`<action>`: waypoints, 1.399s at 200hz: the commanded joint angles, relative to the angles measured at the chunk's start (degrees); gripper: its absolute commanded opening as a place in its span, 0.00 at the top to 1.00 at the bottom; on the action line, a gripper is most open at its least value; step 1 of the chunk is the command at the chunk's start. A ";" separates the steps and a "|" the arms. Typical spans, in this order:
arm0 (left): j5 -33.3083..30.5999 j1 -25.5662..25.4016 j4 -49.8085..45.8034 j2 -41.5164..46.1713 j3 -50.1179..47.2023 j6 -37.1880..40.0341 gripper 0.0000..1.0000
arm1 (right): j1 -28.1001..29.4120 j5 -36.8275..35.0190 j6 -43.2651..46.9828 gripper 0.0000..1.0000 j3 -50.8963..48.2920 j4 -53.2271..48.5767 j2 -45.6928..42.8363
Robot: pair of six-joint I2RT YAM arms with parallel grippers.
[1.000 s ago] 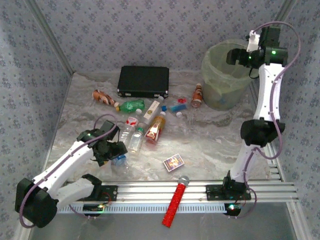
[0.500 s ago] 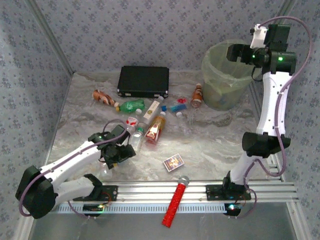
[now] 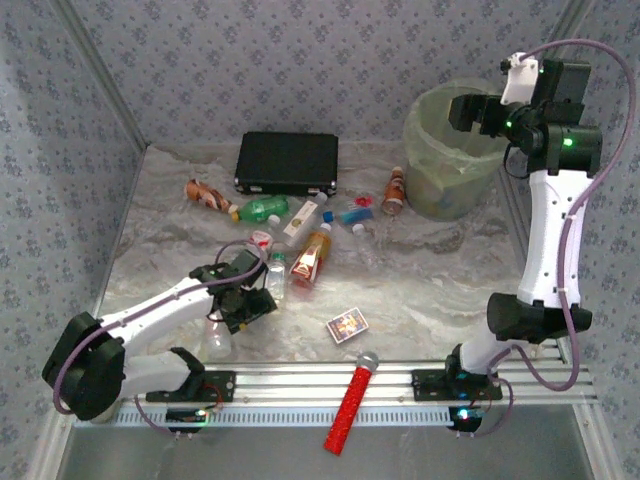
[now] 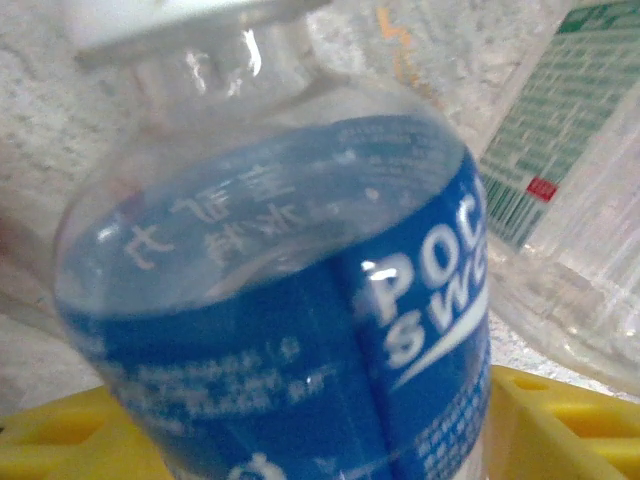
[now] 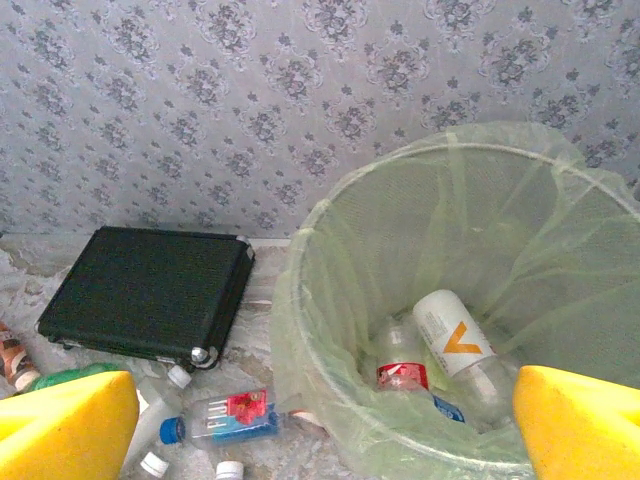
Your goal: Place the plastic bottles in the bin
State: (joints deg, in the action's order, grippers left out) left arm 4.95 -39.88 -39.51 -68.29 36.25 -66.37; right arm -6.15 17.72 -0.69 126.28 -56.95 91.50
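A clear bottle with a blue label [image 4: 300,330] lies between the yellow fingers of my left gripper [image 4: 300,445], which is closing on it low over the table [image 3: 248,298]. Around it lie more plastic bottles: clear ones [image 3: 275,275], an orange one [image 3: 312,256], a green one [image 3: 265,210], brown ones [image 3: 205,195] [image 3: 395,190] and a blue-capped one [image 5: 215,418]. My right gripper [image 3: 470,112] [image 5: 325,430] hangs open, holding nothing, above the pale green bin [image 3: 450,150] [image 5: 330,300]. In the bin lie a white bottle [image 5: 455,340] and a red-labelled one [image 5: 402,375].
A flat black case [image 3: 288,162] [image 5: 140,290] lies at the back by the wall. A small patterned card box [image 3: 347,324] sits near the front and a red microphone [image 3: 350,400] lies across the front rail. Patterned walls close in the table.
My left arm has reached right into the cluster of bottles and its jaws have narrowed onto the blue-labelled one. The right arm has straightened and risen beside the bin, still open.
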 commanded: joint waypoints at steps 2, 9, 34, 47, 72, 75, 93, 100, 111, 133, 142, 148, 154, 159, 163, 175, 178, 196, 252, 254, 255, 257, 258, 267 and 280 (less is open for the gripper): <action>-0.65 -0.34 1.17 -0.97 2.02 1.58 0.33 | 0.68 1.33 -0.89 0.02 -1.65 1.17 -1.78; -0.94 -0.31 1.00 -1.04 2.47 1.90 0.35 | 0.68 1.66 -0.94 0.02 -2.27 1.35 -2.29; -1.37 -0.36 -1.13 -0.97 4.41 3.35 0.37 | 1.12 3.12 -1.35 0.02 -4.47 2.27 -4.18; -1.83 -0.35 -2.16 -0.89 6.07 4.38 0.37 | 1.31 4.35 -1.60 0.02 -5.51 2.62 -5.19; -3.28 -0.29 -4.17 0.04 10.41 6.78 0.38 | 1.77 7.29 -2.02 0.02 -7.72 3.18 -7.14; -3.49 -0.30 -4.36 0.17 11.02 7.13 0.38 | 1.96 7.59 -2.07 0.02 -7.98 3.16 -7.36; -3.65 0.95 -5.14 0.29 14.65 10.50 0.41 | 2.96 9.80 -2.28 0.03 -10.53 3.65 -9.52; -3.08 1.95 -4.63 0.19 16.07 12.66 0.44 | 3.47 11.18 -2.46 0.03 -11.95 4.20 -10.55; -1.23 3.87 -3.52 -0.44 18.24 15.61 0.46 | 4.50 13.35 -3.44 0.03 -14.27 5.42 -11.98; 1.93 7.85 -2.12 -3.18 23.15 20.79 0.49 | 7.39 15.77 -3.56 0.04 -16.96 5.39 -13.61; 3.30 8.81 -1.04 -4.58 25.27 23.24 0.50 | 8.53 16.68 -3.61 0.04 -18.31 5.46 -14.23; 4.42 9.30 0.12 -5.45 26.62 25.06 0.50 | 9.36 17.54 -3.86 0.04 -19.39 5.79 -14.64; 5.49 9.52 2.42 -6.26 27.80 27.20 0.51 | 10.25 18.43 -3.81 0.04 -20.29 5.92 -14.85; 6.65 9.56 4.24 -6.97 28.61 28.87 0.52 | 11.06 19.04 -3.88 0.05 -20.90 6.10 -14.86; 7.72 9.69 5.69 -7.49 29.31 30.32 0.52 | 11.69 19.45 -3.82 0.05 -21.34 6.14 -14.72; 12.46 9.90 10.18 -9.16 31.59 34.87 0.52 | 13.61 20.66 -3.19 0.05 -21.90 5.55 -14.18; 13.82 9.96 11.43 -9.56 32.18 35.84 0.52 | 13.95 21.03 -3.25 0.05 -22.09 5.53 -14.09; 22.23 10.36 18.33 -12.00 35.13 42.55 0.52 | 15.85 24.31 -3.52 0.06 -22.91 5.56 -12.69; 44.89 12.17 32.29 -19.28 41.92 50.99 0.50 | 22.48 28.74 -3.78 0.08 -22.90 7.55 -6.61; 45.46 12.14 32.30 -19.52 42.20 51.19 0.50 | 22.61 28.88 -3.81 0.08 -22.91 7.66 -6.38; 45.70 12.12 32.34 -19.69 42.35 51.31 0.49 | 22.64 28.96 -3.85 0.08 -22.83 7.74 -6.32; 46.27 12.13 32.42 -19.91 42.62 51.44 0.50 | 22.76 29.13 -3.87 0.08 -22.76 7.84 -6.09; 46.59 12.12 32.49 -20.06 42.73 51.52 0.50 | 22.80 29.22 -3.92 0.08 -22.67 7.92 -5.95; 48.42 12.15 32.81 -21.00 43.73 51.77 0.50 | 23.26 29.69 -4.68 0.08 -22.46 9.16 -5.03; 50.68 12.15 33.18 -22.08 45.00 51.87 0.50 | 23.94 30.47 -5.79 0.08 -22.18 10.96 -3.66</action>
State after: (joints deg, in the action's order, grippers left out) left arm 44.91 -27.79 -11.09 -88.84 77.78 -18.41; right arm 16.82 44.99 -4.16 103.00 -49.52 86.11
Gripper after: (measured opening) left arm 0.553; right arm 0.920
